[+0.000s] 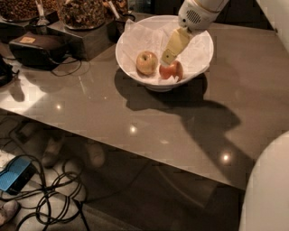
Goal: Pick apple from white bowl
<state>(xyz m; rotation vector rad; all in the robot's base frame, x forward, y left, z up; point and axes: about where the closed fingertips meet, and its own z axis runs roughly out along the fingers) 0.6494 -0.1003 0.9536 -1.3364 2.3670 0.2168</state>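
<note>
The cream gripper (168, 59) sits low in the wide white paper-lined bowl (135, 38), right over the round reddish-orange apple (172, 71), placed for grasping; its grip I cannot tell.

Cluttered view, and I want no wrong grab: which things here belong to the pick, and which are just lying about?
Job: reddish apple; white bowl holding it; gripper, down in the bowl at that apple.
Lying about: yellow-green apple beside it; black case; snack containers; floor cables.
</note>
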